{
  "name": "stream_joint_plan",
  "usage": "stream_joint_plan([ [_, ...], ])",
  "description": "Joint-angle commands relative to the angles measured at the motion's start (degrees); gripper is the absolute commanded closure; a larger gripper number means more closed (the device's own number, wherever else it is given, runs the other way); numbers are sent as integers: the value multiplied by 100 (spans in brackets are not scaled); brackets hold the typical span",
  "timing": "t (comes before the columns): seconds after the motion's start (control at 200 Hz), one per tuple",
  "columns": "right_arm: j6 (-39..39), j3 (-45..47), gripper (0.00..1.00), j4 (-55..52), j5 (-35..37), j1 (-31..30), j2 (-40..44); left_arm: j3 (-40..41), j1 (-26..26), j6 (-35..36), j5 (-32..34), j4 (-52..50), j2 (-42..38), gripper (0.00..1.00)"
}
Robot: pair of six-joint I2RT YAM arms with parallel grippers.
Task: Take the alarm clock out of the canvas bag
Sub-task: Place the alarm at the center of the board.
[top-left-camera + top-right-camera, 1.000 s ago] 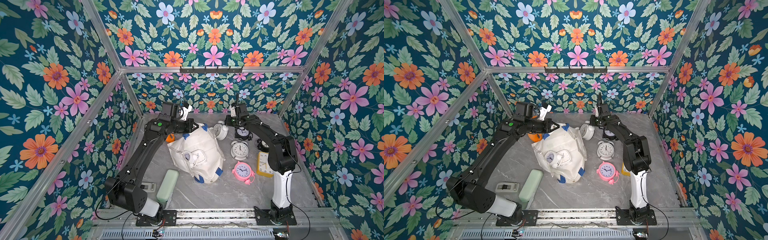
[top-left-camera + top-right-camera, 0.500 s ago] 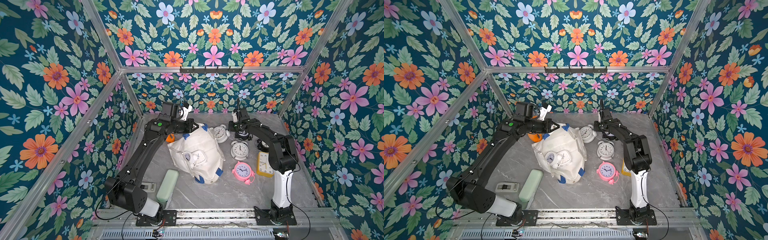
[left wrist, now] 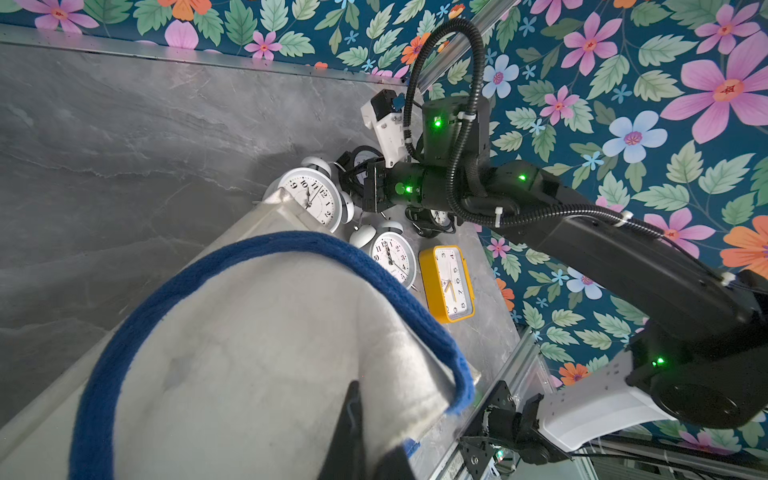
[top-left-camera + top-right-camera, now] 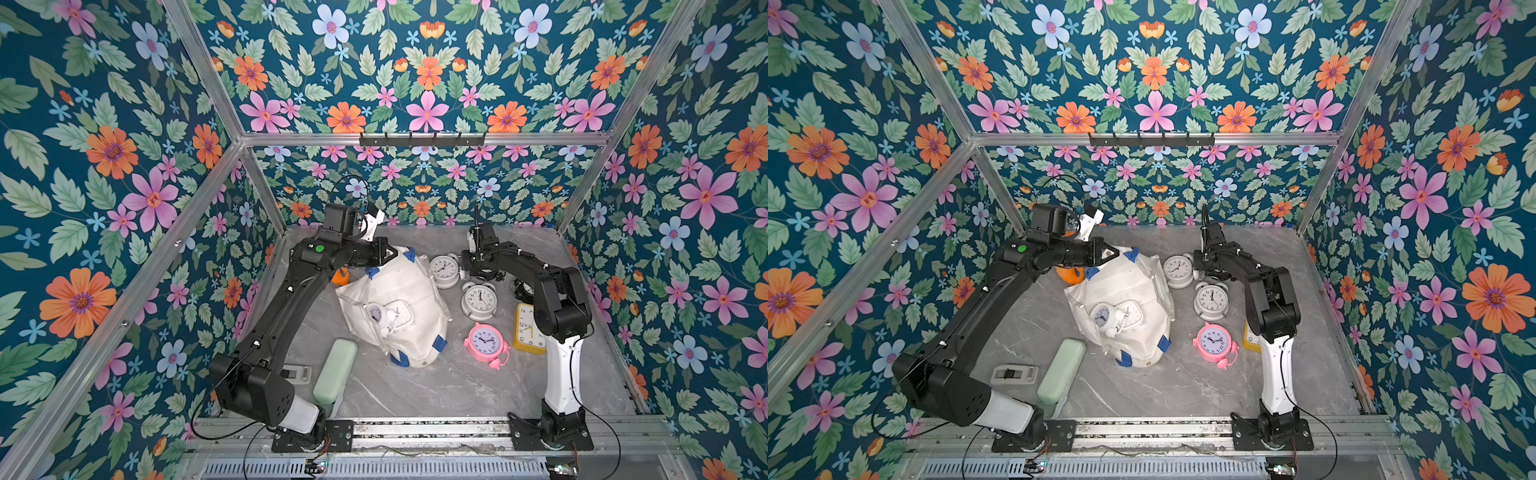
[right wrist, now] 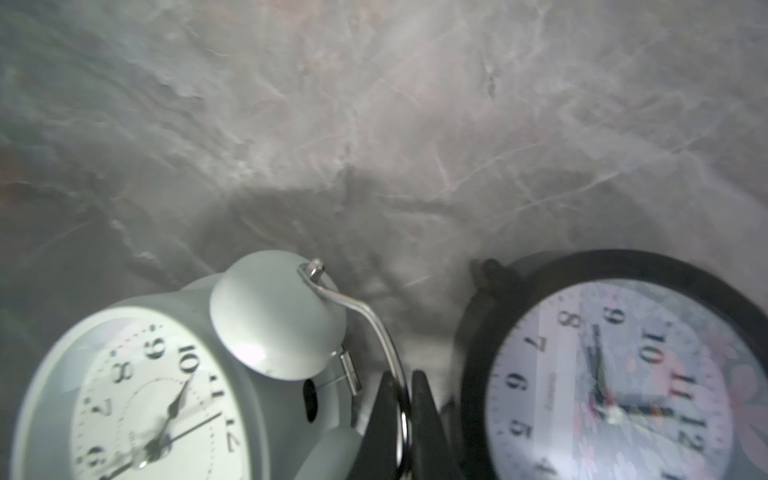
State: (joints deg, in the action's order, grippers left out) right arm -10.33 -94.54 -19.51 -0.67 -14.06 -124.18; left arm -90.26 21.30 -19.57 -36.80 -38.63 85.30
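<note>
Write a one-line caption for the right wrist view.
Right gripper pinching the wire handle of a white twin-bell alarm clock, beside a black clock.

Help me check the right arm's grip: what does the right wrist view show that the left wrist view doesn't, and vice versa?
Only the right wrist view shows the right gripper pinching the wire handle of the pale twin-bell clock. Only the left wrist view shows the canvas bag, its blue strap and a yellow clock. Both show that pale clock and the marble table.

Hour numerals 1–12 printed on dials: white twin-bell clock (image 5: 137, 399), black clock (image 5: 611, 374), yellow clock (image 3: 446, 282). Black clock's small print unreadable.
</note>
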Motion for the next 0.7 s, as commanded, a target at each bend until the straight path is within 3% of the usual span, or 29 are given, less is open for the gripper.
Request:
stream_joint_plan([
  [0.0,35,-57,100,-80,327,121,-70,-1,-12,-3,-82,207,-33,100],
  [0.145,-179,-137,100,-176,152,331,-75,-18,-12,-28,-82,207,-38,100],
  [0.695,-756,-1367,100,-1460,1111,567,-730,30,-12,-128,102,225,-66,100],
])
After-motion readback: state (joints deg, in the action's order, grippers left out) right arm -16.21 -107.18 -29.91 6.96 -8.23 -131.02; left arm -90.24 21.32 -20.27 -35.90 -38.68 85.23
